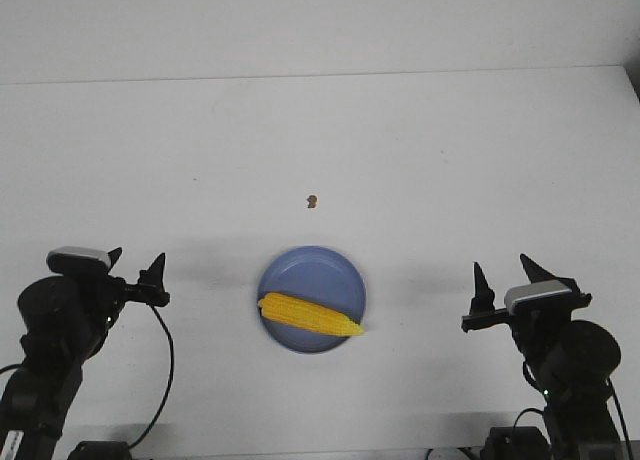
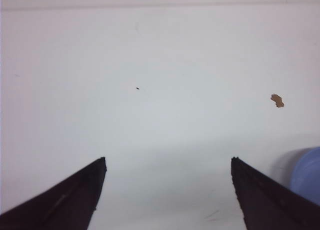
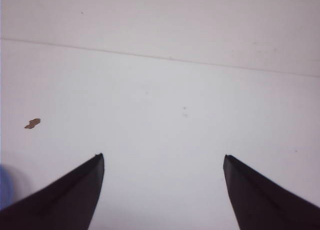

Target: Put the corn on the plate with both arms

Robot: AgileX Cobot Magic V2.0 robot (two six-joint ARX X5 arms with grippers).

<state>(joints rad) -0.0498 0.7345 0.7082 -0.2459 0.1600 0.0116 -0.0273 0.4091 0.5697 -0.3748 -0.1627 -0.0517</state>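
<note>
One corn (image 1: 310,315) is counted, lying on the single plate (image 1: 320,270), which sits between the two grippers. One brown speck (image 1: 312,201) is seen on the one table (image 1: 450,160), ahead of both grippers and beyond the plate. Two arms are counted: one left gripper (image 1: 135,265) and one right gripper (image 1: 505,277). Two black fingers are shown on each, four in all, spread apart with nothing between them. No second corn, plate or speck is counted.
</note>
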